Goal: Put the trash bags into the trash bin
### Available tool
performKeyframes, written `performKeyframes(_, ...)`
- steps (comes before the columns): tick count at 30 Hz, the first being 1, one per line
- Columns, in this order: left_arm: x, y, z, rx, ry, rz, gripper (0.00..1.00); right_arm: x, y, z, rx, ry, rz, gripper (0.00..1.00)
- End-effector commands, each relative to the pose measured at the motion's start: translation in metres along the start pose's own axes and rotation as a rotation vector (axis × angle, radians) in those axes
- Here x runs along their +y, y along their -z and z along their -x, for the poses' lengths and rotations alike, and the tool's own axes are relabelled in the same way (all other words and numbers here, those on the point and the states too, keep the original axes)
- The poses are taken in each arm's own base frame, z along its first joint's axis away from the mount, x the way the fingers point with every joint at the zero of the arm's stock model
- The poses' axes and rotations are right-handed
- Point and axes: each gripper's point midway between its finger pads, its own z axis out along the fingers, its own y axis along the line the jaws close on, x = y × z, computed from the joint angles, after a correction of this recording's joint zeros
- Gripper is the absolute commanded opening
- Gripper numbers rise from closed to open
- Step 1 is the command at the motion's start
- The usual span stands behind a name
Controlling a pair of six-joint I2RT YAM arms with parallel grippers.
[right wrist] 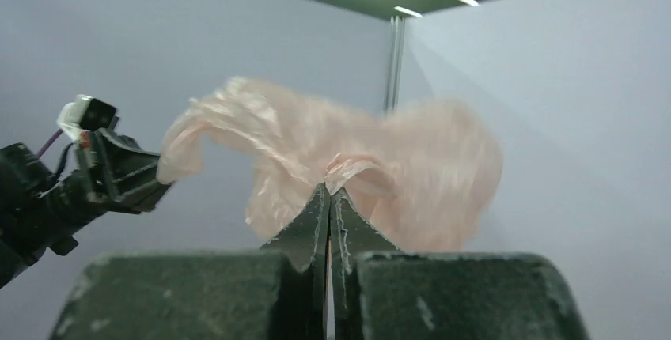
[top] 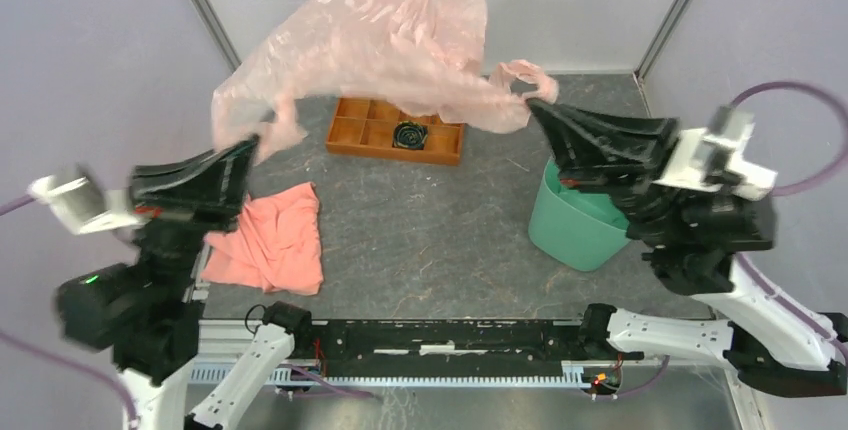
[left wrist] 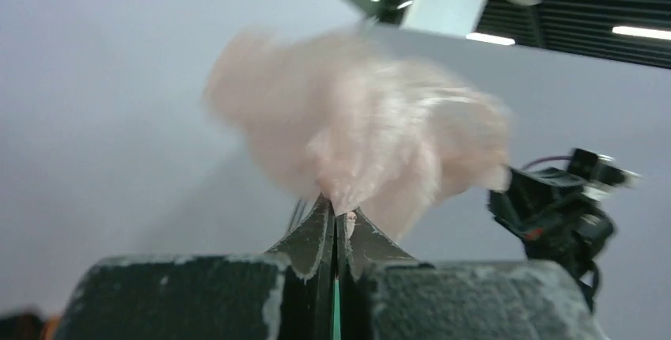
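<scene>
**Step in hand:** bag aloft, spread between both arms. Not yet in the bin.

1. Bag (top: 395, 40): thin pink film, held high above the table at approx. 12 o'clock in the top view. It billows between the two pinch points and touches neither the table nor the bin.
2. L gripper (top: 250, 150): jaws pressed together on the bag's left edge. The L wrist cam shows film bunched at the tips.
3. R gripper (top: 535, 110): jaws pressed together on a twisted loop of the bag's right edge. The R wrist cam confirms this.
4. Bin (top: 575, 235): green, upright, at approx. 4 o'clock, directly beneath the R arm's wrist. Its mouth is partly covered by that arm.

**Next move (judgement):** bring both pinch points together over the bin mouth and lower the slack in before letting go. You'll likely need to swing the L arm toward 3 o'clock. The film is light and full of air, so it will probably drift, and it may drape over the rim instead of dropping in.

**Surroundings / obstructions:**
- Orange tray (top: 350, 137) at 12 o'clock, below the bag, with a black coil (top: 410, 135) in one compartment. Hanging film could snag it.
- Pink cloth (top: 275, 240) at 8 o'clock, near the L arm. Not a task item.
- The R arm itself crowds the bin opening.
</scene>
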Motion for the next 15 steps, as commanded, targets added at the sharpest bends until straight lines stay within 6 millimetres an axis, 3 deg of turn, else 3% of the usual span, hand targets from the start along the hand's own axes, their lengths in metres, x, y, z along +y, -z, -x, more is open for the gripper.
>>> performKeyframes(1,0.214,0.109,-0.257,0.603,0.226,0.873,0.02,-0.004,0.073,-0.274,0.619,0.015,-0.124,0.0)
performKeyframes(2,0.226,0.149,-0.298,0.74,0.26,0.965,0.02,0.004,0.107,-0.322,0.739,-0.047,-0.115,0.0)
performKeyframes(4,0.224,0.199,-0.347,0.897,0.349,0.998,0.02,0.021,0.163,-0.379,0.881,-0.161,-0.105,0.0)
performKeyframes(5,0.22,0.211,-0.357,0.905,0.379,0.992,0.02,0.028,0.18,-0.391,0.91,-0.215,-0.112,0.0)
performKeyframes(6,0.218,0.218,-0.361,0.894,0.394,0.982,0.02,0.033,0.181,-0.391,0.902,-0.251,-0.101,0.0)
performKeyframes(7,0.215,0.207,-0.352,0.853,0.386,0.949,0.02,0.032,0.171,-0.381,0.868,-0.249,-0.091,0.0)
performKeyframes(8,0.211,0.185,-0.335,0.8,0.364,0.896,0.02,0.028,0.147,-0.362,0.815,-0.224,-0.078,0.0)
performKeyframes(9,0.203,0.151,-0.31,0.746,0.331,0.816,0.02,0.022,0.124,-0.342,0.783,-0.187,-0.065,0.0)
performKeyframes(10,0.196,0.113,-0.285,0.722,0.27,0.731,0.02,0.012,0.08,-0.302,0.699,-0.131,-0.058,0.0)
performKeyframes(11,0.177,0.072,-0.247,0.671,0.223,0.622,0.02,0.004,0.049,-0.271,0.643,-0.082,-0.049,0.0)
performKeyframes(13,0.127,-0.008,-0.177,0.591,0.175,0.383,0.02,-0.001,-0.012,-0.191,0.499,-0.026,-0.004,0.0)
performKeyframes(14,0.089,-0.038,-0.132,0.514,0.157,0.238,0.02,0.005,-0.037,-0.142,0.404,-0.008,0.044,0.0)
performKeyframes(15,0.053,-0.055,-0.09,0.428,0.133,0.108,0.02,0.013,-0.049,-0.11,0.341,0.006,0.078,0.01)
